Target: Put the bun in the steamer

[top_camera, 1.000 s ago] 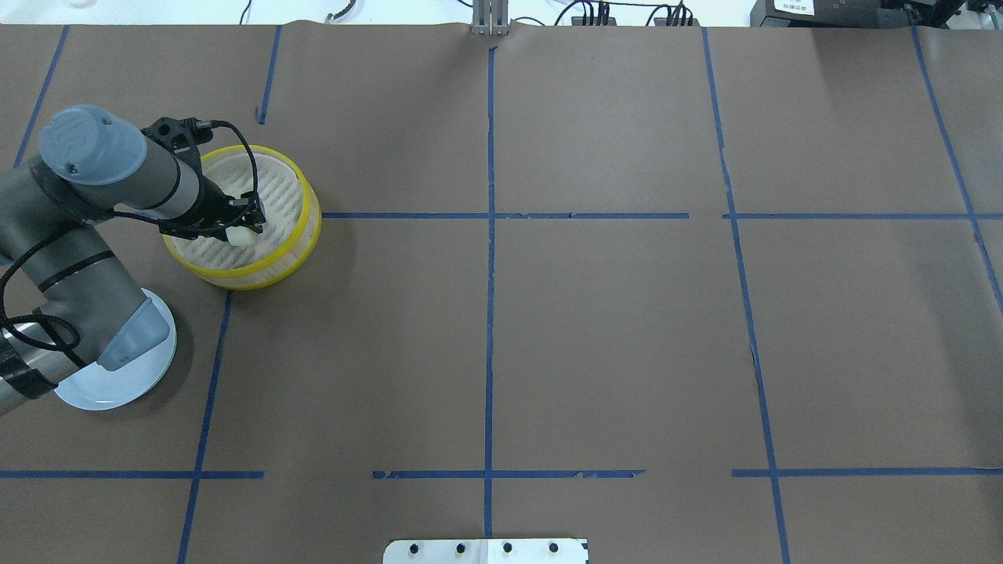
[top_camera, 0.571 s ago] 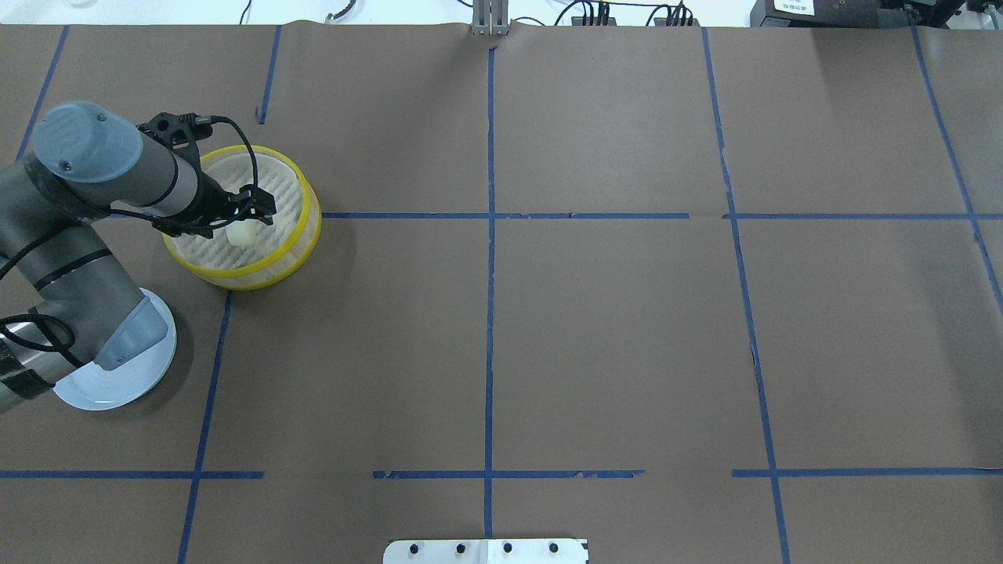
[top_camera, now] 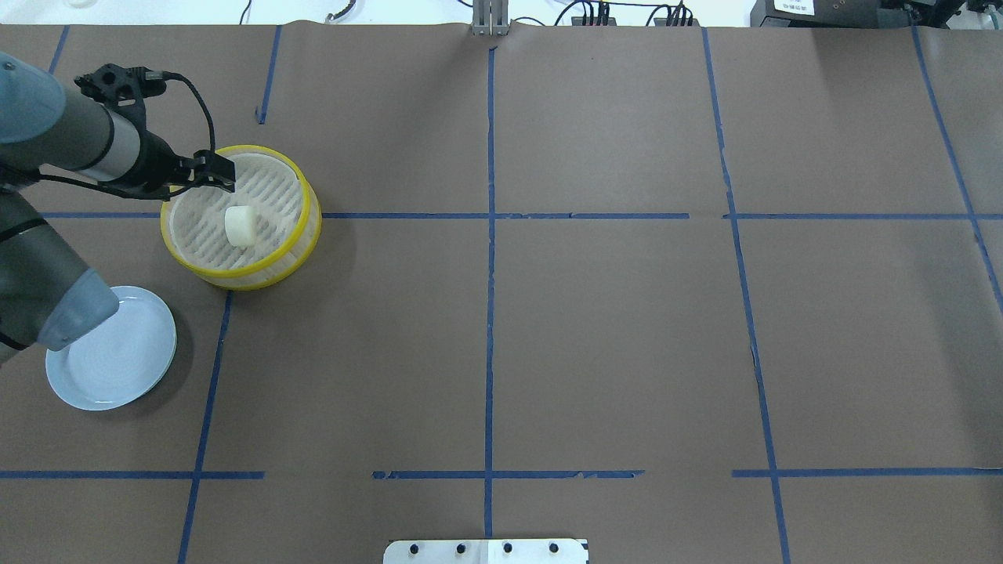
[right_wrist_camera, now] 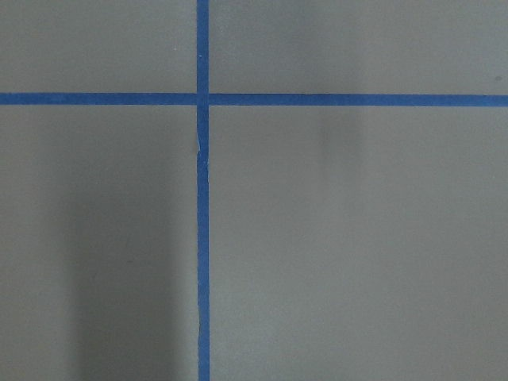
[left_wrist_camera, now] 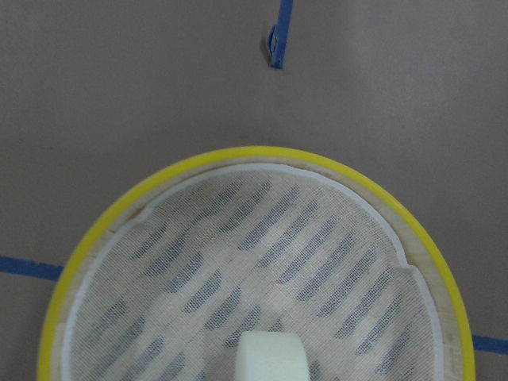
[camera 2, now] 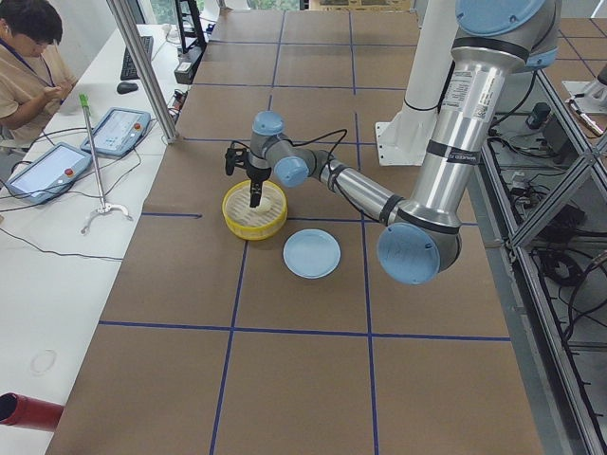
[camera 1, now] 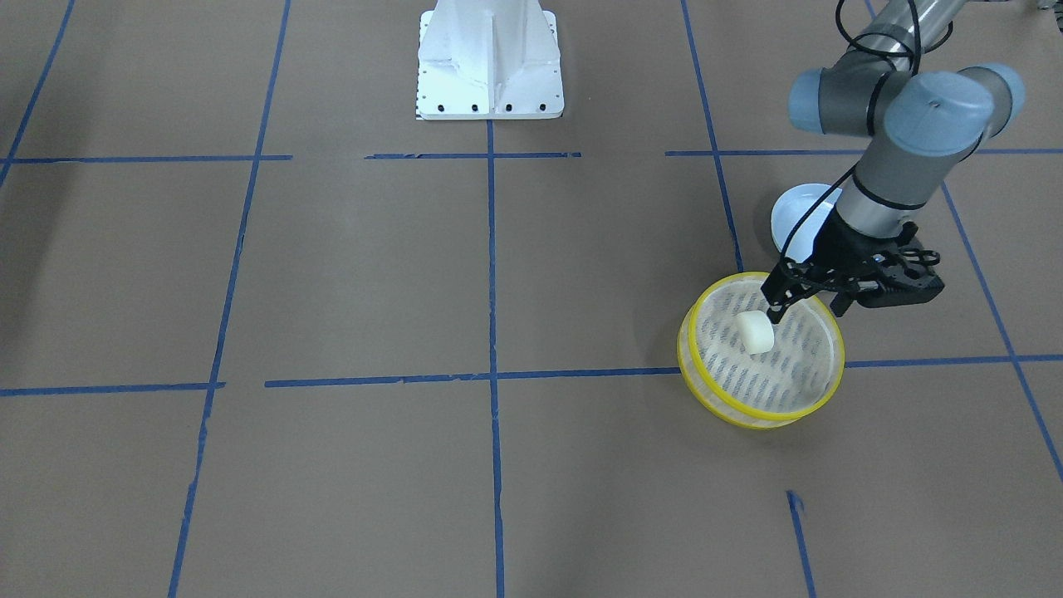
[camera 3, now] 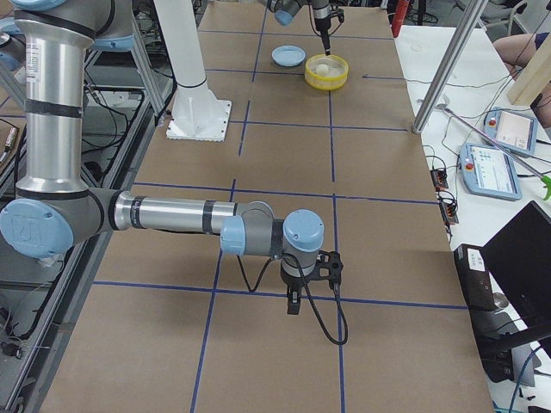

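Observation:
The bun [top_camera: 240,225], a small cream-white lump, lies free on the slotted base of the yellow-rimmed steamer [top_camera: 291,249]. My left gripper [top_camera: 219,175] is open and empty, raised above the steamer's rim on the robot's left side and clear of the bun. In the front view the bun [camera 1: 756,332] sits in the steamer [camera 1: 747,415] with the left gripper [camera 1: 807,304] spread above its far edge. The left wrist view shows the steamer rim [left_wrist_camera: 95,238] and the bun [left_wrist_camera: 270,357], but no fingers. My right gripper [camera 3: 293,303] shows only in the exterior right view, empty, and I cannot tell whether it is open or closed.
A pale blue plate [top_camera: 117,360] lies near the steamer, partly under my left arm's elbow, and it also shows in the front view [camera 1: 796,212]. Blue tape lines cross the brown table. The robot's white base plate [camera 1: 490,104] stands mid-table.
My left gripper opened and let go of the bun inside the steamer. It then rose and drew back toward the robot's left. The bun stays on the steamer's base.

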You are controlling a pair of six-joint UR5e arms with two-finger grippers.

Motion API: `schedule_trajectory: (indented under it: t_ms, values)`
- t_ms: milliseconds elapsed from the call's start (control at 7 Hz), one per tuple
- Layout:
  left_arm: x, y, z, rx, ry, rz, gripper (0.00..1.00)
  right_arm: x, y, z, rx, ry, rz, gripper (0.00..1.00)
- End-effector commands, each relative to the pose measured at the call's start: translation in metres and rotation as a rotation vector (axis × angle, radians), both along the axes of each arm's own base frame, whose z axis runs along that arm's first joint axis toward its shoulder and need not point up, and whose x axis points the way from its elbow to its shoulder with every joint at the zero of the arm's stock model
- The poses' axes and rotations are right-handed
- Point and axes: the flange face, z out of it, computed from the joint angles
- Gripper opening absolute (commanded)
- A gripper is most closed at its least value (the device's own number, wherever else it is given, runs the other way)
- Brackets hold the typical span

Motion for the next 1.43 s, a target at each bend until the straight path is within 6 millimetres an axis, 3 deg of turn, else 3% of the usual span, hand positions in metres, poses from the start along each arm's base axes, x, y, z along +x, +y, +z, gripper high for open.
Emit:
schedule_trajectory:
  t_ms: [0,143,286,571,714,857,1000,1143,1286]
  values:
    - [-0.085,-0.005,0.021,0.060,-0.041,0.079,0.97,0.000,0.000,0.000,0.000,0.000,0.000,1.00]
    - [-0.140,-0.003,0.047,0.084,-0.011,0.144,0.97,0.000,0.000,0.000,0.000,0.000,0.000,1.00]
    - [-0.182,0.012,0.089,0.101,-0.040,0.192,0.97,0.000,0.000,0.000,0.000,0.000,0.000,1.00]
    - [-0.289,0.014,0.158,0.131,-0.105,0.216,0.98,0.000,0.000,0.000,0.000,0.000,0.000,1.00]
    - [-0.330,0.038,0.194,0.111,-0.093,0.219,0.99,0.000,0.000,0.000,0.000,0.000,0.000,1.00]
    - [-0.351,0.046,0.209,0.075,-0.094,0.203,0.99,0.000,0.000,0.000,0.000,0.000,0.000,1.00]
    - [-0.352,0.041,0.205,-0.009,-0.075,0.202,0.99,0.000,0.000,0.000,0.000,0.000,0.000,1.00]
    - [-0.353,0.017,0.181,-0.062,-0.030,0.204,0.99,0.000,0.000,0.000,0.000,0.000,0.000,1.00]
    - [-0.353,0.013,0.177,-0.092,-0.023,0.209,1.00,0.000,0.000,0.000,0.000,0.000,0.000,1.00]
